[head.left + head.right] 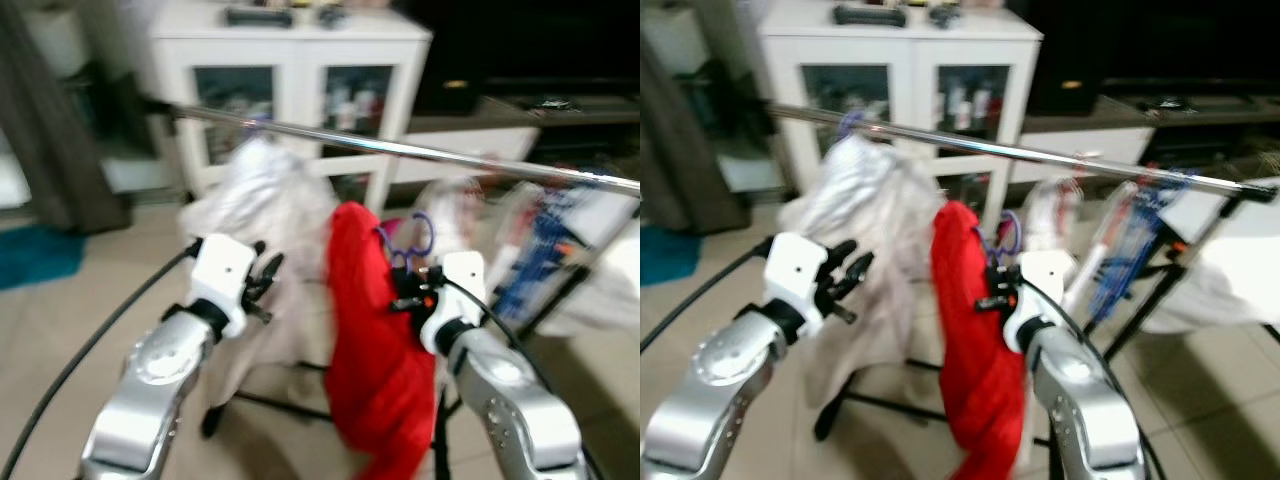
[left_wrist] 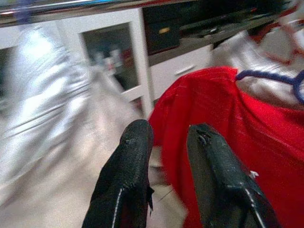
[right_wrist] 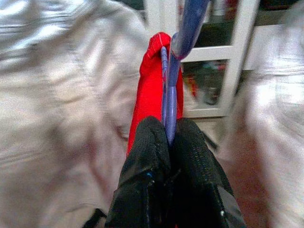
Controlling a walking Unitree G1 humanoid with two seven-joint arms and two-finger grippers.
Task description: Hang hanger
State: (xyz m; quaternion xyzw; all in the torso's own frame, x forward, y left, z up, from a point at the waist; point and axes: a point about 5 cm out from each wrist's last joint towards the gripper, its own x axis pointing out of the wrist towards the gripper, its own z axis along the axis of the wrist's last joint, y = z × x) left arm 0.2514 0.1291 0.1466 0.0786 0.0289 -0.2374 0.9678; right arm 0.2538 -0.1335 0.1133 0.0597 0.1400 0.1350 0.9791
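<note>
The right gripper point(image 3: 167, 137) has its two black fingers pinched tight on the purple hanger point(image 3: 170, 90), which rises straight out from between the pads. A red garment point(image 1: 375, 350) is draped on that hanger and hangs down at about 6 o'clock from the grip, with its top edge just beyond the fingertips. In the head views the hanger's purple hook point(image 1: 415, 238) curls up at about 12 o'clock from the right gripper point(image 1: 408, 290), below the silver rail point(image 1: 420, 152) and not over it.

The left gripper point(image 2: 166, 142) has its fingers a small way apart with nothing between them. It hovers at about 9 o'clock from the red garment, near its edge, in front of a pale garment point(image 1: 265, 200) that already hangs from the rail.

Further along the rail, toward 3 o'clock, more clothes hang, among them a blue-and-white piece point(image 1: 535, 250). Behind the rack, at 12 o'clock, stands a white cabinet point(image 1: 300, 60) with glass doors. The head views are blurred.
</note>
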